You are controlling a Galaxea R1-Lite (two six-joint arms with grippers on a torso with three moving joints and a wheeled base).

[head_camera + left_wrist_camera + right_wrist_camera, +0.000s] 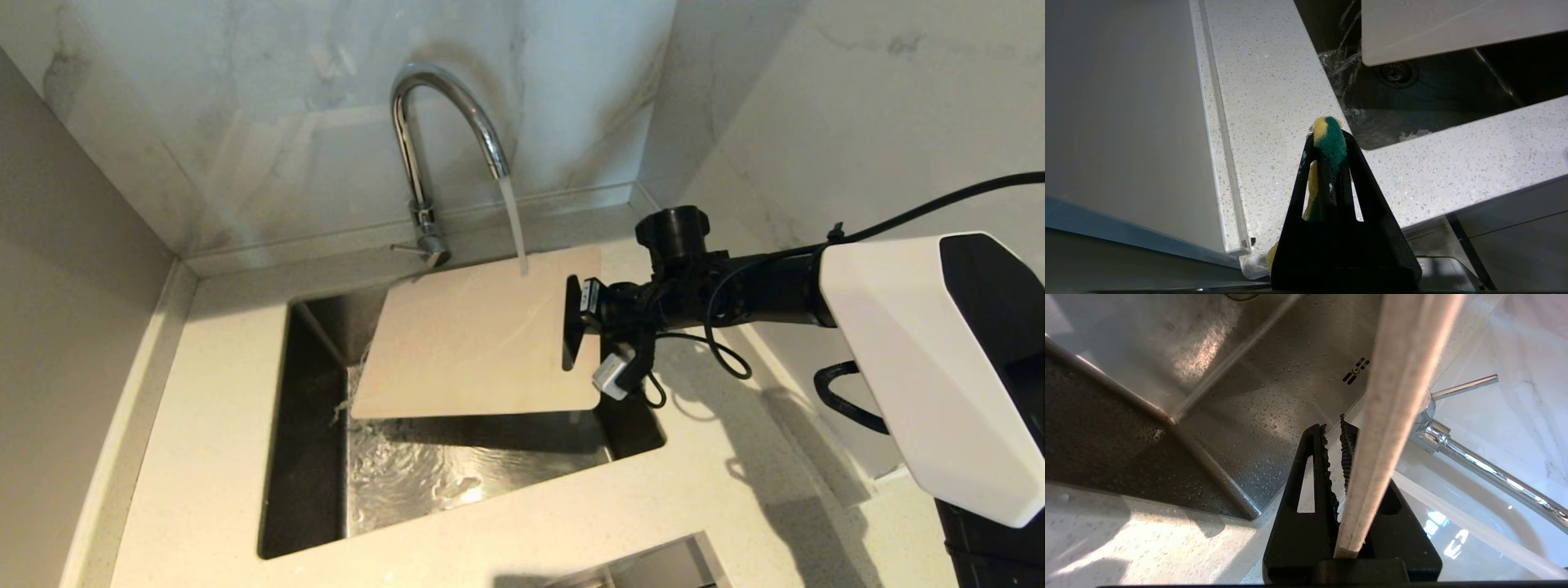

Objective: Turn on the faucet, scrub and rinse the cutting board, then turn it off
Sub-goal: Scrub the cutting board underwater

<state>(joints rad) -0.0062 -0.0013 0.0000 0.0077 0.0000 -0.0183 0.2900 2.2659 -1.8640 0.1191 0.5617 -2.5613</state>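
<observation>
Right gripper (574,333) clamps cutting board (482,339) under faucet (433,155) stream, over sink (310,457).

Right arm extended from the right side toward the left across the head view, white forearm shell nearest the camera, black wrist beyond it. Right claw (574,333) clamped edge-on upon the board (482,335), holding it tilted; in the right wrist view the board's edge lies between the ribbed fingers (1331,486). Left arm outside the head view. Left claw (1329,143) pointing mostly sideways, closed tight upon the sponge (1331,141), which protrudes past the fingertips.
</observation>
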